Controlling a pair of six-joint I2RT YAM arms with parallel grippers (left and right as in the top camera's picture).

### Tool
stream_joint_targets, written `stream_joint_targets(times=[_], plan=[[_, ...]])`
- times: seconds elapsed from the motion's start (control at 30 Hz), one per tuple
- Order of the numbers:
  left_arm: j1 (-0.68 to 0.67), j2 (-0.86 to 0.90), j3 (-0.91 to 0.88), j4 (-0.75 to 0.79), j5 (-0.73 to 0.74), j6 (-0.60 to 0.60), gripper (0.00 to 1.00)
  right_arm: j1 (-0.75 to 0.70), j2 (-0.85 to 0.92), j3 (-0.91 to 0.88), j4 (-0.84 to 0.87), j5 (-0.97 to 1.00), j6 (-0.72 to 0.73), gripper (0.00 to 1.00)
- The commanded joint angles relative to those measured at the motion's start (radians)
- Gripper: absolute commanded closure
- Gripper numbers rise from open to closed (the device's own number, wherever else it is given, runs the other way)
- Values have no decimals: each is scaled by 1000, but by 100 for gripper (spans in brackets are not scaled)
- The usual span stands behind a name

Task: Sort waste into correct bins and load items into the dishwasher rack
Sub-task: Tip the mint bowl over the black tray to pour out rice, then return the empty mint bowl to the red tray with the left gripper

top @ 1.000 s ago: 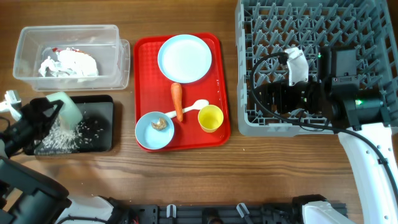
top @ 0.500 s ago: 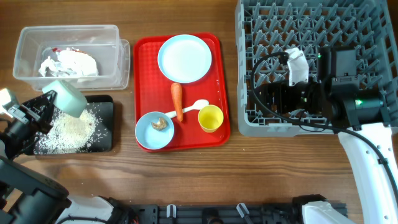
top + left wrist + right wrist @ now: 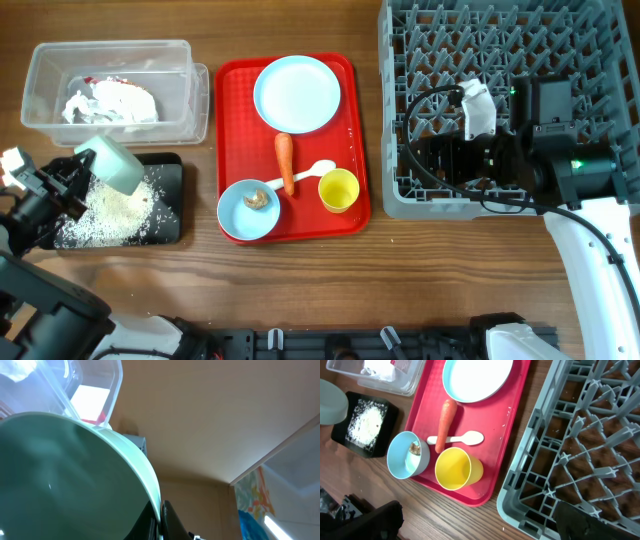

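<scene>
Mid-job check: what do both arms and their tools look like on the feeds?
Both are mostly black, with blocky joint housings. The right arm has a white lower link, a green light, looping black cables and a white block near the right tool. The left tool is black, with a white part behind it.

mint-green bowl [image 3: 65,475] blocks most of the left wrist view; dishwasher rack [image 3: 430,40] cropped at top

2 bowls: mint-green [image 3: 112,165], light blue [image 3: 235,215]. 2 bins: clear tub [image 3: 190,100], black tray [image 3: 170,178]. 1 each: plate [image 3: 297,93], cup [image 3: 338,190], spoon [image 3: 322,167], carrot [image 3: 285,160], rack [image 3: 500,40].
</scene>
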Motion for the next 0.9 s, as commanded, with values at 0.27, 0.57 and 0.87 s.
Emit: stream_joint_targets(times=[0.27,0.57,0.87], plan=[[-869,-231,282,261,-929,-302,96,3,8,-4,8,2,30,1],[-1328,80,282,244,-1614,-493,96,3,8,-4,9,36,27,1],[-1328,190,284,274,-1621,-549,46,3,8,-4,6,36,29,0]])
